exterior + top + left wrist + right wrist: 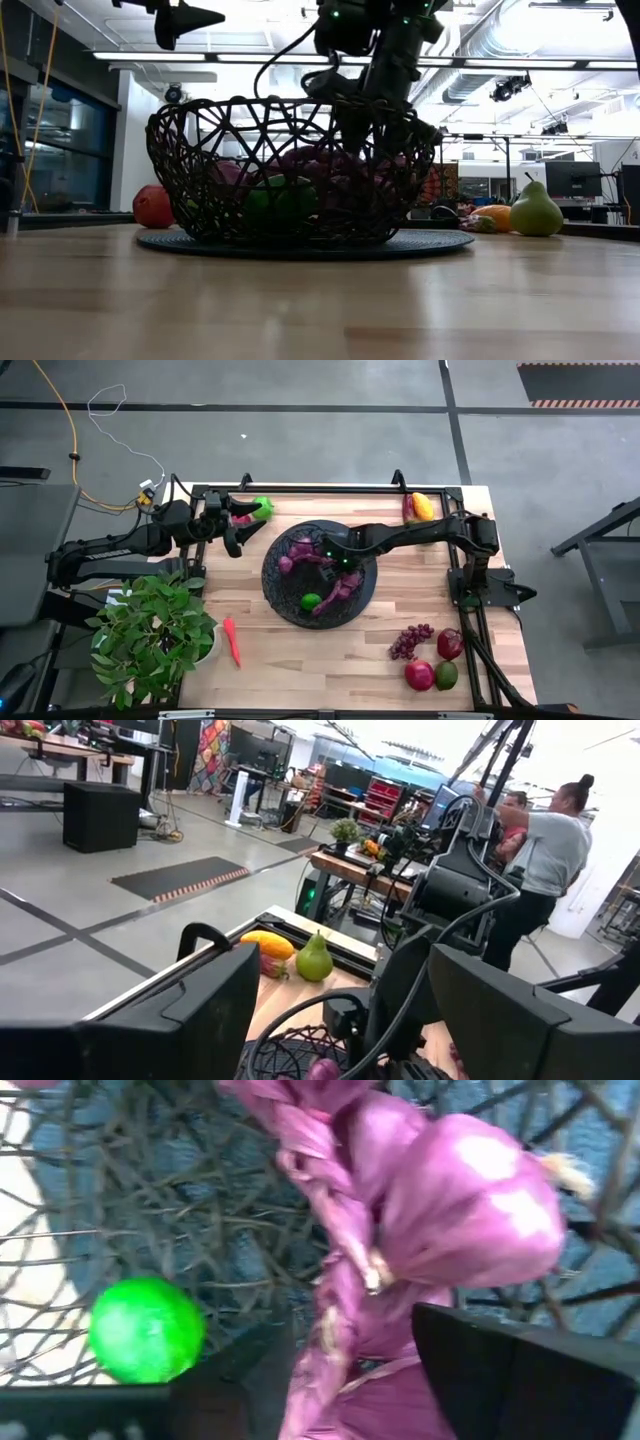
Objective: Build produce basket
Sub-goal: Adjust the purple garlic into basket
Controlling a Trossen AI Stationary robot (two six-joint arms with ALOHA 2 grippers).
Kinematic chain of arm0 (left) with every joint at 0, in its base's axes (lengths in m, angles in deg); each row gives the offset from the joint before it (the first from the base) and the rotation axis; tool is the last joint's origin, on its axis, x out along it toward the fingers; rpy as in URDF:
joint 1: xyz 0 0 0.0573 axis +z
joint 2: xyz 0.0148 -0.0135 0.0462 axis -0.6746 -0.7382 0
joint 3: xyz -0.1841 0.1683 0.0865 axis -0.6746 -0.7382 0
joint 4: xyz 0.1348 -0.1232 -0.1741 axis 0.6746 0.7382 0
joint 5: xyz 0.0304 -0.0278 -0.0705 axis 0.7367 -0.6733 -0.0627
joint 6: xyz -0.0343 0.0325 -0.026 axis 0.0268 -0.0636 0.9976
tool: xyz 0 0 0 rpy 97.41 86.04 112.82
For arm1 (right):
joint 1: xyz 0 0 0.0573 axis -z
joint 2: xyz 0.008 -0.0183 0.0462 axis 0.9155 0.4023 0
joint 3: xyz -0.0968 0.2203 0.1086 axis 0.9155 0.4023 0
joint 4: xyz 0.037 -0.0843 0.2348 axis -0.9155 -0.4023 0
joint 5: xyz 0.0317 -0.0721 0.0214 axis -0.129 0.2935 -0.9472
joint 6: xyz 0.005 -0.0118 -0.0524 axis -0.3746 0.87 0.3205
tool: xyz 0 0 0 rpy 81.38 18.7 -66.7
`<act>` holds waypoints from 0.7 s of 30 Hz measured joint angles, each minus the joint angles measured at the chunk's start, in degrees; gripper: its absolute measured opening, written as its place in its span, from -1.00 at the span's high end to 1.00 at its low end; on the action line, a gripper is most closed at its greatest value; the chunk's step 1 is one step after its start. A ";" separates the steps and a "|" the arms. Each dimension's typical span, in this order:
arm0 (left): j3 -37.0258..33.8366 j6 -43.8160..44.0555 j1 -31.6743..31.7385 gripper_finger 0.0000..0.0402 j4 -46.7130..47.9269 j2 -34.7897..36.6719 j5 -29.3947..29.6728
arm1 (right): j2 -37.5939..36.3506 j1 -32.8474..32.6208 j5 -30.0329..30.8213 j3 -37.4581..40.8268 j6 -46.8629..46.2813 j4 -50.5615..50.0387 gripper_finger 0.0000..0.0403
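From above we count two arms. The right gripper (pixel 336 563) reaches down into the basket (pixel 275 592), among two purple garlic strings (pixel 300 552) with one green lime (pixel 311 601) just beside it. The left gripper (pixel 240 528) hovers spread near the basket's rim, close to one green item (pixel 263 507). Well away from the right claw we count one mango (pixel 423 506), one grape bunch (pixel 410 640), three round fruits (pixel 437 662) and one pepper (pixel 232 641), plus a potted plant (pixel 150 630).

At table level, the right claw stands inside the mesh.

The left wrist shows two people (pixel 545 860) beyond the table.

The right wrist shows the fingers (pixel 530 1370) straddling a garlic string; we cannot tell whether they pinch it.
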 joint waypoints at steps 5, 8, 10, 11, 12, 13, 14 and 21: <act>0.00 -0.02 0.00 -0.39 0.44 -0.02 0.00 | 0.00 0.00 0.78 0.00 0.07 -1.48 0.36; 0.00 -0.71 0.00 -0.39 0.76 -0.02 -0.02 | 0.00 0.00 1.87 0.00 0.35 -1.44 0.43; 0.00 -1.47 0.00 -0.39 0.75 -0.02 -0.01 | 0.00 0.00 2.00 0.01 0.88 -1.40 0.47; 0.00 -1.51 0.00 -0.39 0.75 -0.02 0.00 | 0.00 0.00 2.00 0.00 1.38 -1.36 0.50; 0.00 -1.51 0.00 -0.39 0.75 -0.02 0.00 | 0.00 0.00 2.01 0.00 1.55 -1.35 0.52; 0.00 -1.51 0.00 -0.39 0.77 -0.02 0.00 | 0.00 0.00 2.01 0.00 1.70 -1.35 0.55; 0.00 -1.51 0.00 -0.39 0.77 0.00 -0.02 | 0.00 0.00 2.02 0.00 1.85 -1.33 0.59; 0.00 -1.51 0.00 -0.39 0.77 -0.02 0.00 | 0.00 0.00 2.07 0.02 3.04 -0.45 0.92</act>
